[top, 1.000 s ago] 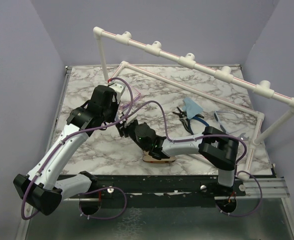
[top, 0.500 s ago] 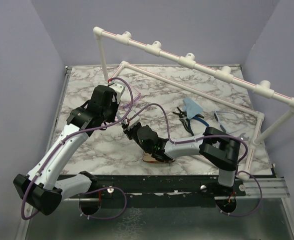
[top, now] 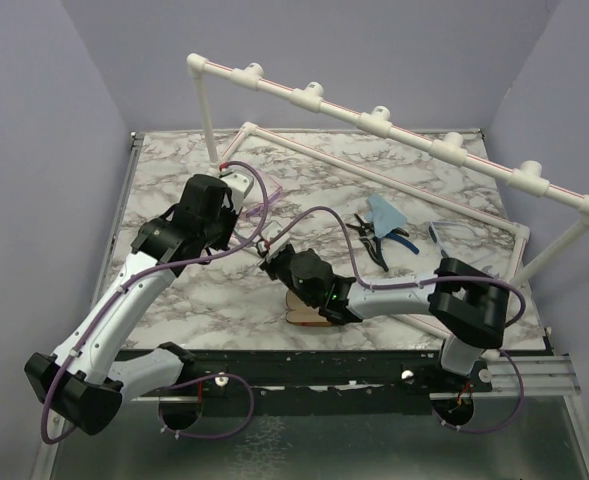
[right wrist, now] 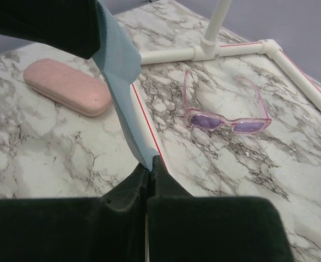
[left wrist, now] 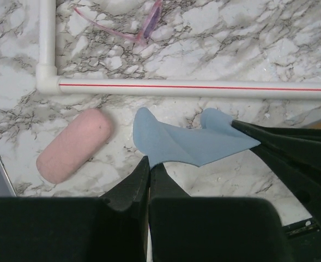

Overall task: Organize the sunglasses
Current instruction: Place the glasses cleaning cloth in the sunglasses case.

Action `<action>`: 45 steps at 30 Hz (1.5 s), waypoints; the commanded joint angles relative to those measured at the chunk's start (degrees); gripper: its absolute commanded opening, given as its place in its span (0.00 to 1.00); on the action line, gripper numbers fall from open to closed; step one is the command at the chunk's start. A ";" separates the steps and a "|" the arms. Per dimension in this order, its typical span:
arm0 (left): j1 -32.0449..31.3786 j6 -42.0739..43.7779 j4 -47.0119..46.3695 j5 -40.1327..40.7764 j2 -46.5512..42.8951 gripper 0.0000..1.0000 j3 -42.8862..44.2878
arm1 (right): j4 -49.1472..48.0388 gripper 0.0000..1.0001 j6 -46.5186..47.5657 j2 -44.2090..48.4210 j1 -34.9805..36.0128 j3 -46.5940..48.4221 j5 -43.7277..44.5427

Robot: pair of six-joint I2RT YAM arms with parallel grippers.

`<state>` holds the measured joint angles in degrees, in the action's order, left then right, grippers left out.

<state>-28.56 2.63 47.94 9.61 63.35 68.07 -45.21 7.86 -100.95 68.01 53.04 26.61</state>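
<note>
Your right tool (right wrist: pixel 149 161) has snapped shut from a wide gape, and its arm has drawn back a little to the right, away from the left tool — it now pinches one corner of the blue cloth (left wrist: pixel 187 142). Your left tool (left wrist: pixel 149 164) is clamped on the opposite edge, so the cloth spans the two, apparently lifted off the tabletop (top: pixel 204 290) just outside the frame's floor rail. That two-point hold looks meant to keep the cloth spread for folding rather than bunched. Neither pair is held: the pink-framed sunglasses (right wrist: pixel 225 120) lie open inside the frame's corner, and the blue-framed sunglasses (top: pixel 449 235) lie near the frame's far end. A pink case (left wrist: pixel 76 144) rests just outside the rail, near the cloth.
</note>
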 commanded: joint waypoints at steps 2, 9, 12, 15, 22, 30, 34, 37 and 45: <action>0.26 6.63 1.23 -9.92 -2.81 0.00 -3.27 | 9.44 0.00 3.61 6.49 -0.87 -2.66 -8.75; 0.17 10.83 1.85 -21.80 -1.19 0.00 -4.87 | 23.43 0.00 5.82 11.38 -0.86 -1.99 -14.82; -0.15 11.72 0.91 -24.99 0.44 0.00 -4.34 | 27.95 0.00 5.94 14.38 -0.86 -2.88 -15.38; -0.80 11.27 -1.20 -27.93 2.39 0.00 -4.94 | 32.55 0.00 5.68 17.23 -0.91 -3.37 -16.15; -3.46 10.11 -7.69 -33.12 5.28 0.00 -6.77 | 44.03 0.00 4.24 21.54 -0.86 -3.57 -14.01; -8.79 10.45 -11.83 -32.33 8.50 0.00 -7.71 | 49.64 0.00 -0.23 23.99 -0.88 -6.10 -10.56; -11.26 9.99 -14.58 -32.13 9.36 0.00 -9.35 | 54.15 0.00 -2.66 25.45 -0.87 -6.69 -9.24; -12.97 9.14 -16.56 -32.48 9.93 0.00 -11.27 | 57.24 0.00 -5.48 27.99 -0.86 -7.79 -9.03; -18.51 6.28 -19.29 -32.22 12.30 0.00 -12.22 | 64.93 0.01 -14.33 30.92 -0.86 -8.97 -10.04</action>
<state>-43.68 9.80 30.98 -20.62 74.32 56.01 14.61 0.25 -71.07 67.51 44.62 15.79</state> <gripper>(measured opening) 0.005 0.005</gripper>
